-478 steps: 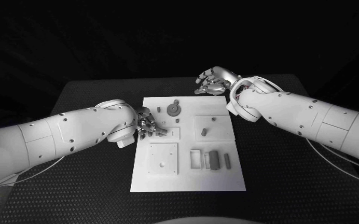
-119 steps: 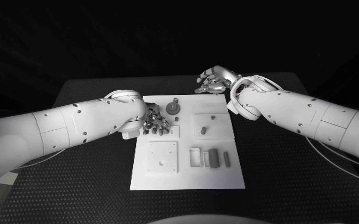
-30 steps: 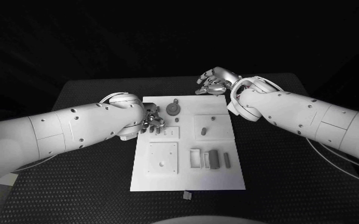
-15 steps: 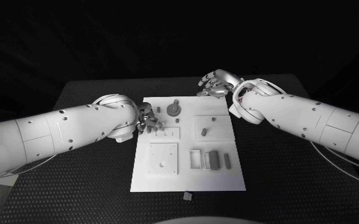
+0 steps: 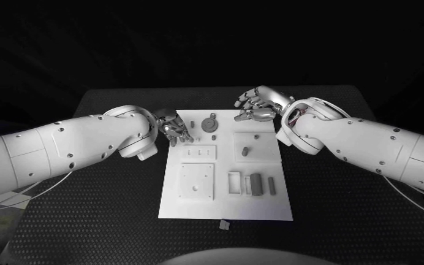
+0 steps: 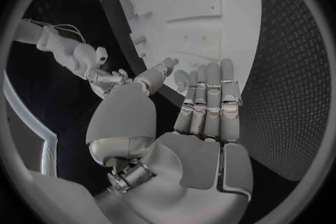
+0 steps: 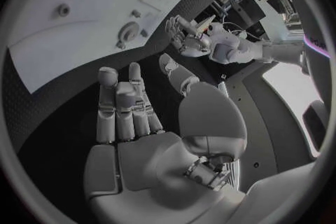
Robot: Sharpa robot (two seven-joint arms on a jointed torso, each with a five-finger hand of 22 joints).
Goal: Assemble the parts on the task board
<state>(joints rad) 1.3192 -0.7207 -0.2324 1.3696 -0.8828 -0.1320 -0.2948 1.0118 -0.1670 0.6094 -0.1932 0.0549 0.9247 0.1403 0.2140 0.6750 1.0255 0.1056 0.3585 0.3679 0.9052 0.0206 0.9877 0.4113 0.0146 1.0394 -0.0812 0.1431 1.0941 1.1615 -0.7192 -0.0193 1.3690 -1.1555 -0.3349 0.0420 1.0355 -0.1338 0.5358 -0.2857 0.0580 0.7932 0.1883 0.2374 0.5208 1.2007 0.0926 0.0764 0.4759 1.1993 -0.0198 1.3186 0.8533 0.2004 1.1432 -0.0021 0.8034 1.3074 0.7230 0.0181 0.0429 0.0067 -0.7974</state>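
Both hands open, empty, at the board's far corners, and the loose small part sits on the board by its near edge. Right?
One thing is wrong: the small part lies off the task board, on the black table just past its near edge, as the head view shows. The left hand and right hand are open and empty.

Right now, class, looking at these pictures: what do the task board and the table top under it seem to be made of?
The task board looks like matte white plastic, perhaps moulded or printed: an even surface with crisp raised frames and recesses, no glare. The table top looks like a black textured mat, possibly rubber or foam: a fine regular dot pattern covers it. Neither material is certain.
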